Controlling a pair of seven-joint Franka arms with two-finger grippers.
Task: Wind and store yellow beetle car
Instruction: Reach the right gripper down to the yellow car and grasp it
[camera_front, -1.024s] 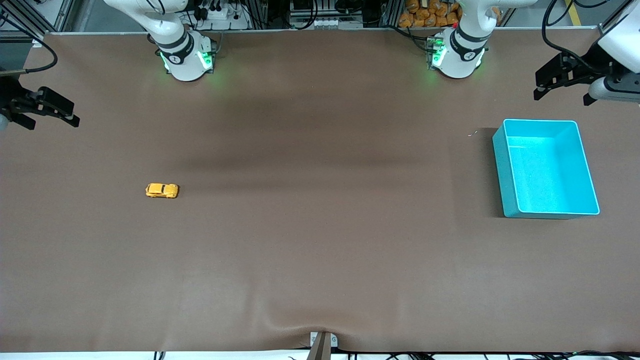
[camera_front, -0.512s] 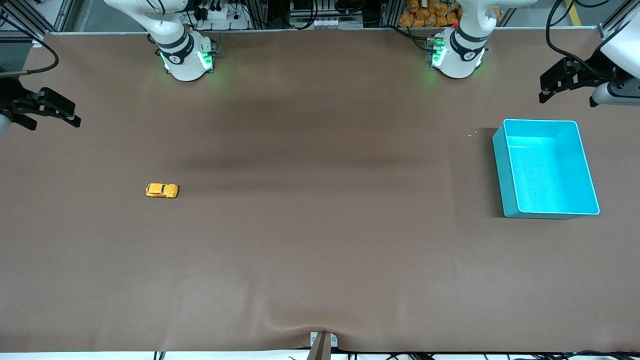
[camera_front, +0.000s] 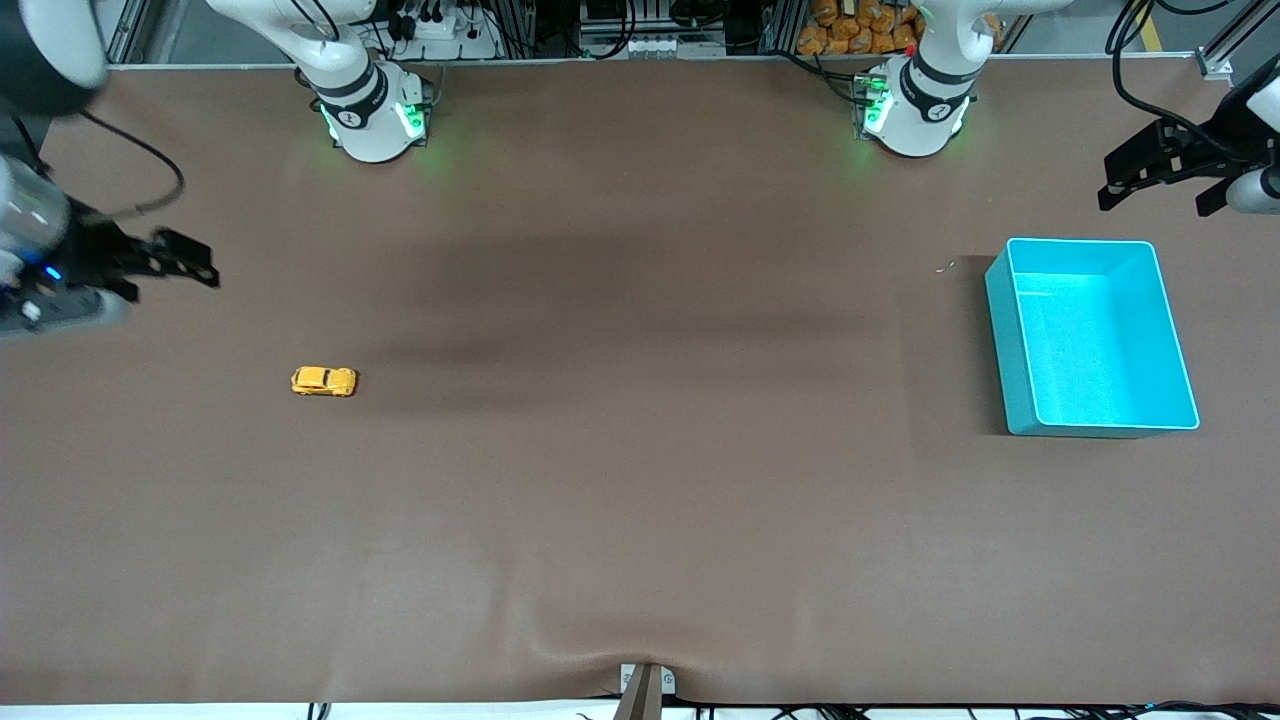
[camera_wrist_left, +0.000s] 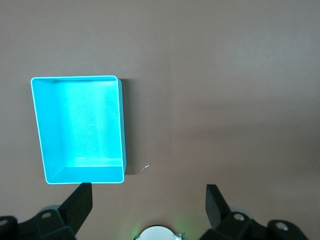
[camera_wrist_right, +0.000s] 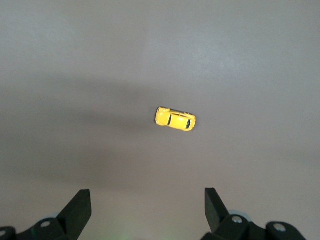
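Note:
The yellow beetle car (camera_front: 323, 381) stands on its wheels on the brown table toward the right arm's end. It also shows in the right wrist view (camera_wrist_right: 175, 119). My right gripper (camera_front: 172, 278) is open and empty in the air over the table's edge at the right arm's end, apart from the car. In its wrist view (camera_wrist_right: 147, 197) the car lies ahead of the open fingers. My left gripper (camera_front: 1150, 205) is open and empty over the table near the turquoise bin (camera_front: 1080, 241). The bin is empty and also shows in the left wrist view (camera_wrist_left: 75, 78), beside the open left gripper (camera_wrist_left: 148, 192).
The two arm bases (camera_front: 370, 115) (camera_front: 912, 110) stand along the table's edge farthest from the front camera. A tiny white speck (camera_front: 945, 266) lies beside the bin. A small bracket (camera_front: 645, 685) sits at the table's nearest edge.
My right gripper has moved in over the table toward the car. My left gripper has drifted a little toward the left arm's end of the table. The car and bin have not moved.

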